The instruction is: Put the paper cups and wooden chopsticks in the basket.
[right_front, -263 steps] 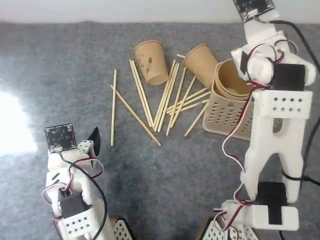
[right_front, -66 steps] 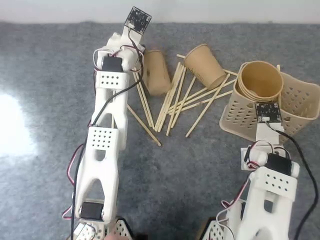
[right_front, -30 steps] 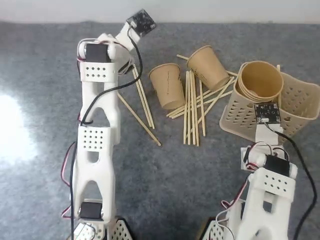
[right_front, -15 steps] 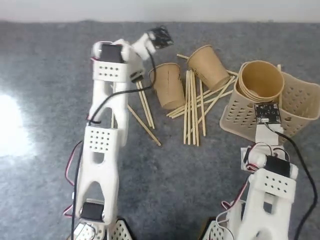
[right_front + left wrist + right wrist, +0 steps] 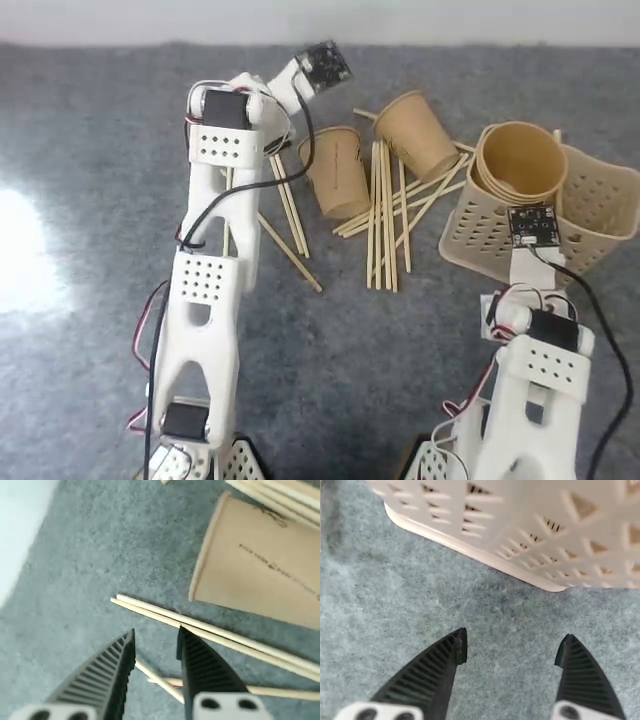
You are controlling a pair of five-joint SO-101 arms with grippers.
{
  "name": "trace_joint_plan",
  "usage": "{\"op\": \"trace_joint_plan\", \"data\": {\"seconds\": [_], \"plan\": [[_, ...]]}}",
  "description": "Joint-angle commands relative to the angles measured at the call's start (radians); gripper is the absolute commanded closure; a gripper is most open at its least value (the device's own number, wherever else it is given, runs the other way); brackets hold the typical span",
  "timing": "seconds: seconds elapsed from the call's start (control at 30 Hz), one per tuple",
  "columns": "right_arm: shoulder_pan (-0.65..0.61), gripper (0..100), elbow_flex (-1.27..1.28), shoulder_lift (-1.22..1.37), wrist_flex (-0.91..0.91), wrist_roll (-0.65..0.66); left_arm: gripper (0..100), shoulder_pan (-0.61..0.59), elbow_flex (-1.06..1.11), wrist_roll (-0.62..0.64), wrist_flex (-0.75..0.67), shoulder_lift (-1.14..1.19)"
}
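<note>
Grippers first: we are looking down the left gripper (image 5: pixel 155 645), and its jaws are standing a narrow gap apart, holding nothing. Right at its tips a pair of wooden chopsticks (image 5: pixel 215 632) is lying side by side across the grey counter (image 5: pixel 90 555), and beyond that pair a paper cup (image 5: pixel 265 580) is resting on its side. Whether the left gripper's tips are touching the pair, we cannot tell. Past that cup, farther from the left gripper, we are seeing a bundle of chopsticks (image 5: pixel 385 225) and a second tipped cup (image 5: pixel 415 130). Over to the right gripper (image 5: pixel 514 645): its jaws are gaping wide, empty, hanging over the counter with the basket (image 5: pixel 520 530) close in front of the tips, not touching. Inside that basket a stack of cups (image 5: pixel 520 160) is sitting mouth up.
</note>
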Motion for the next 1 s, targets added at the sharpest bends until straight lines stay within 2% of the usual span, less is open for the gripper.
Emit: {"op": "trace_joint_plan", "data": {"seconds": [0.0,0.13,0.23,0.37,0.47,0.53,0.67,0.97], "plan": [[-0.005,70.4,-0.005,-0.018,-0.010,0.002,86,-0.061,-0.019,0.110,0.029,-0.052],[-0.005,70.4,-0.005,-0.019,-0.012,0.002,86,-0.084,0.031,0.135,0.034,-0.155],[-0.005,70.4,-0.005,-0.019,-0.012,0.002,86,-0.068,0.148,0.135,0.034,-0.281],[-0.005,70.4,-0.005,-0.019,-0.012,0.002,86,0.015,0.466,0.135,0.034,-0.519],[-0.005,70.4,-0.005,-0.019,-0.013,0.002,86,0.121,0.754,0.127,0.023,-0.738],[-0.005,70.4,-0.005,-0.019,-0.013,0.002,86,0.186,0.906,0.127,-0.055,-0.856],[-0.005,70.4,-0.005,-0.019,-0.012,0.002,86,0.238,1.152,0.175,-0.353,-0.976],[-0.005,70.4,-0.005,-0.019,-0.010,0.002,86,0.351,1.426,0.190,-0.488,-1.014]]}}
